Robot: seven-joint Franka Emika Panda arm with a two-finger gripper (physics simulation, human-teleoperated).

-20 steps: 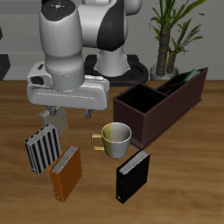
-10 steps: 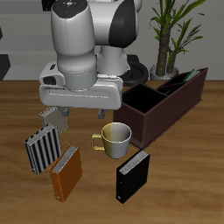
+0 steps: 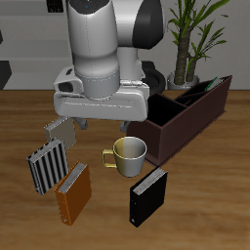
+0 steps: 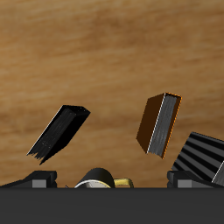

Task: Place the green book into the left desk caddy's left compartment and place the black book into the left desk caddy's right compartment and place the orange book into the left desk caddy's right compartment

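The gripper [image 3: 82, 124] hangs above the table behind the mug [image 3: 128, 155]; its fingers are apart. The black book [image 3: 147, 195] stands near the front edge, the orange book [image 3: 73, 192] beside the striped book [image 3: 46, 166]. The green book [image 3: 201, 88] leans in the caddy [image 3: 166, 133].
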